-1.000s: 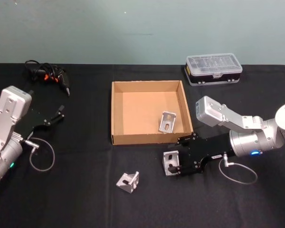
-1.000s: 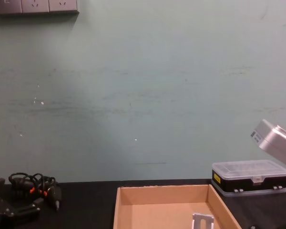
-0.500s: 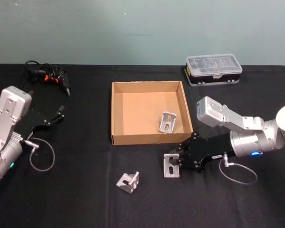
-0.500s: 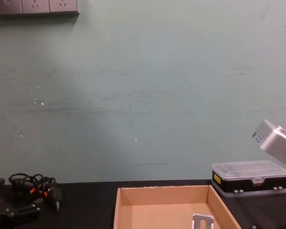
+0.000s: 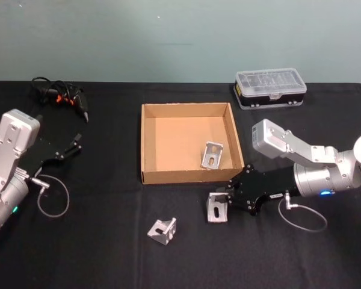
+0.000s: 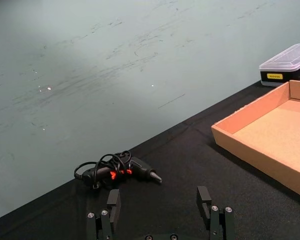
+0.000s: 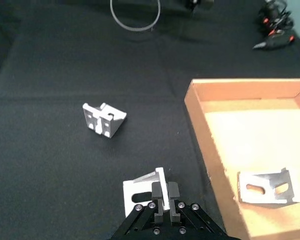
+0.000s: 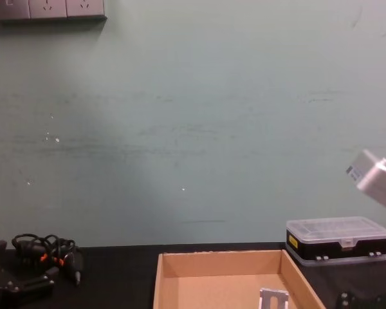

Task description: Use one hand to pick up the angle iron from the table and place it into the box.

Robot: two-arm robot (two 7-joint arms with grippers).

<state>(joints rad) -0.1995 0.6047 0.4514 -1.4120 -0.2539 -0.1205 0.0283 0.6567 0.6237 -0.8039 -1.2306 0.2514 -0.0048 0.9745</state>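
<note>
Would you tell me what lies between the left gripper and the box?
Bare table separates the left gripper from the box, per the head view.

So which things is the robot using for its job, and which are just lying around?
For the job: right gripper, shut on the held bracket; loose bracket on the table; box, with a third bracket inside.

Just lying about: case; corded tool; left gripper, parked open at the table's left.
</note>
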